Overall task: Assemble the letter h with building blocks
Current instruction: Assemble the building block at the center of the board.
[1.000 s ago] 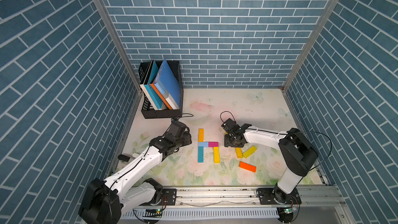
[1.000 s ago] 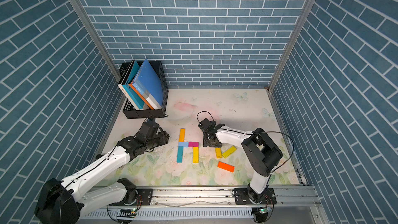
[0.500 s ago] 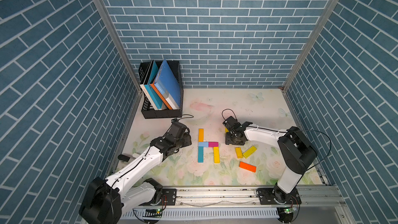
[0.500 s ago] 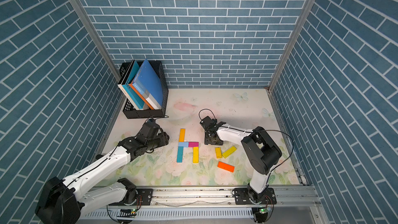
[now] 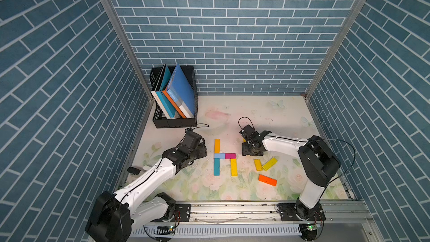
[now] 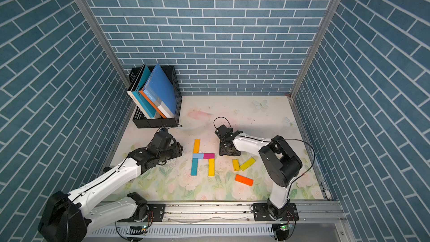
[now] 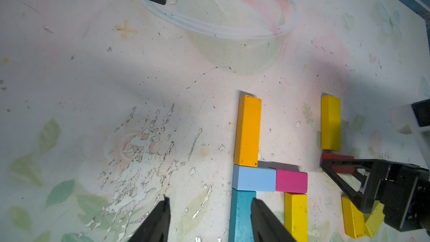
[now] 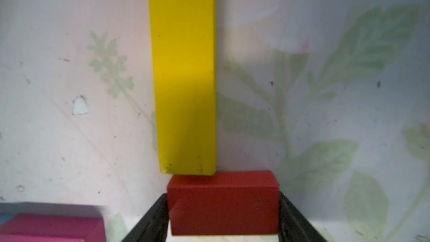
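Right pincer (image 8: pixel 223 195) grips the red block (image 8: pixel 223 208) on the desk (image 8: pixel 69 43), its edge touching the long yellow block (image 8: pixel 183 73), apart from the magenta block (image 8: pixel 51 226). Left pincer (image 7: pixel 209 199) hangs released, empty. Any sideways drag risks knocking the yellow block askew.

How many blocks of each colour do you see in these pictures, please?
yellow blocks: 4
orange blocks: 2
red block: 1
light blue block: 1
teal block: 1
magenta block: 1
total: 10
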Robot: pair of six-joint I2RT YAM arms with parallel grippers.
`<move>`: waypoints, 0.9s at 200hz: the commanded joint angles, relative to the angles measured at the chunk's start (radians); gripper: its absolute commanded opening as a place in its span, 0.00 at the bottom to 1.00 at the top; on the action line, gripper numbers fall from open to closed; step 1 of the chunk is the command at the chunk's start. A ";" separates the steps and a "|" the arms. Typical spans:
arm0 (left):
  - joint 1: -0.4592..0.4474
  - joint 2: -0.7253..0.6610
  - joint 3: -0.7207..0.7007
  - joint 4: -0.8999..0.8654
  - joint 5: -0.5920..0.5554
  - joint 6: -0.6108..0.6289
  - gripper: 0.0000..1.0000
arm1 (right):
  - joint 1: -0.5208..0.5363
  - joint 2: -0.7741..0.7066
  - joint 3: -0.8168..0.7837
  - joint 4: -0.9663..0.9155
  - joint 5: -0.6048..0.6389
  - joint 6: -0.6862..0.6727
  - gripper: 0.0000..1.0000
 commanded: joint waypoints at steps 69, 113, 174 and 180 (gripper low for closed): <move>0.008 0.004 -0.014 0.003 0.001 0.007 0.61 | -0.004 0.040 0.021 -0.021 0.006 0.010 0.61; 0.008 0.004 -0.012 0.005 0.003 0.007 0.61 | -0.004 0.045 0.026 -0.029 0.015 0.025 0.65; 0.008 -0.001 -0.019 0.005 0.008 0.007 0.61 | -0.004 0.028 0.019 -0.032 0.021 0.025 0.65; 0.007 -0.001 -0.017 0.005 0.008 0.007 0.61 | -0.003 0.028 0.018 -0.034 0.024 0.025 0.63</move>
